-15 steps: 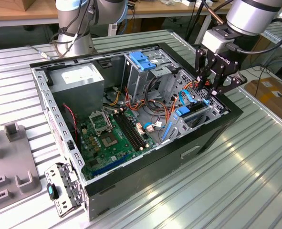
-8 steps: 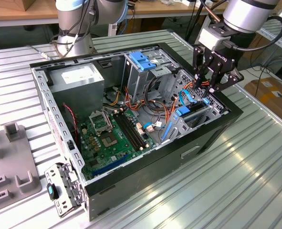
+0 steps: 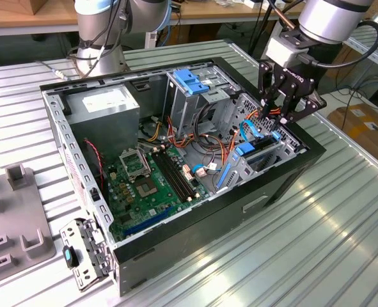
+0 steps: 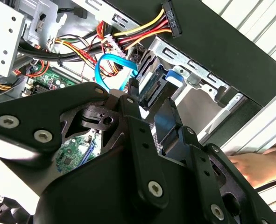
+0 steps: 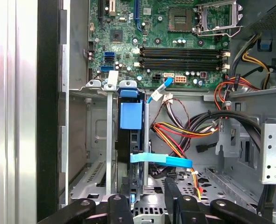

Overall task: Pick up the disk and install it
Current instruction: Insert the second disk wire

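Above the drive bay (image 3: 265, 153) at the case's (image 3: 272, 192) three o'clock side, the gripper (image 3: 283, 112) is held released, with the disk (image 5: 130, 140) seated edge-on below.

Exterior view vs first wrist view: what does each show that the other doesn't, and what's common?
Exterior view alone: the grey power-supply box and the arm's joints above the case. First wrist view alone: a straight-down look at the disk standing on edge in its metal bay, a blue cable across it. Both: the gripper over that bay, the motherboard, the memory slots.
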{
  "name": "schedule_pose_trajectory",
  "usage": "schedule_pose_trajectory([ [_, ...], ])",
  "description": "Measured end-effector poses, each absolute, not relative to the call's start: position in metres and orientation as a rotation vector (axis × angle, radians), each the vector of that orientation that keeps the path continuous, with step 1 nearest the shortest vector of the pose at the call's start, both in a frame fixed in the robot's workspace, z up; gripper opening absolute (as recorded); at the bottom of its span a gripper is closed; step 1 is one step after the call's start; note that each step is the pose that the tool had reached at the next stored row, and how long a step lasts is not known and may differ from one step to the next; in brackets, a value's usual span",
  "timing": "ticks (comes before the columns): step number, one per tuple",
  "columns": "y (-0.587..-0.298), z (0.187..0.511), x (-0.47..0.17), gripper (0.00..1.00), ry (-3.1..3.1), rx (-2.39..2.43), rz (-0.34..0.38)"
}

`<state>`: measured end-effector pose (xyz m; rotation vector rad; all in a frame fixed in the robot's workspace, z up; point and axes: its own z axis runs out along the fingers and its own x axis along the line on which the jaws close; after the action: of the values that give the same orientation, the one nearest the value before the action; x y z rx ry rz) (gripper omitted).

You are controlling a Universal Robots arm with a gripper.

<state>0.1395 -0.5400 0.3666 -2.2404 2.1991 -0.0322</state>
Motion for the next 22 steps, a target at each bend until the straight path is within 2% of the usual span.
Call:
schedule_pose_trajectory([
  [22,-0.528,0.367,0.150,0.42,2.199,-2.240,-0.032],
])
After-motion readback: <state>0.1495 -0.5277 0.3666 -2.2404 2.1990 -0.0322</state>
